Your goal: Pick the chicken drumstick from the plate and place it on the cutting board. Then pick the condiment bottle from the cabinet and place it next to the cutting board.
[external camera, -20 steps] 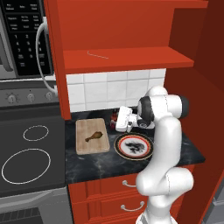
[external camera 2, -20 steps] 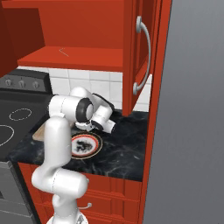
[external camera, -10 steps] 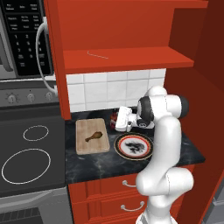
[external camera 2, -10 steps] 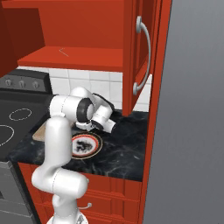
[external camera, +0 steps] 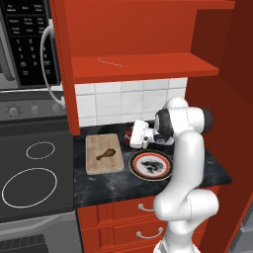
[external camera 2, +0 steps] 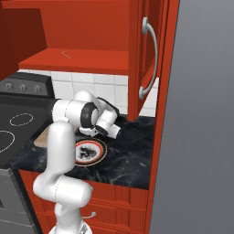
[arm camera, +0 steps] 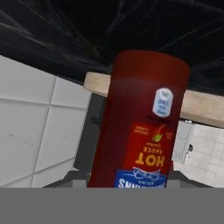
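Dark counter (external camera: 113, 185): condiment bottle (arm camera: 142, 122) directly before pincer (external camera: 129, 140), beside cutting board (external camera: 104, 153); pincer grip unclear.

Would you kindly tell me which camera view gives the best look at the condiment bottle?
The hand view: the condiment bottle is seen close up, label readable, upside down in that picture. The left base view shows just a red sliver beside the hand, by the cutting board. In the right base view I cannot make it out.

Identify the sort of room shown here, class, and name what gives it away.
A kitchen, rendered rather than real: a stove under a microwave, red cabinet over a dark counter, and a cutting board with a chicken drumstick.
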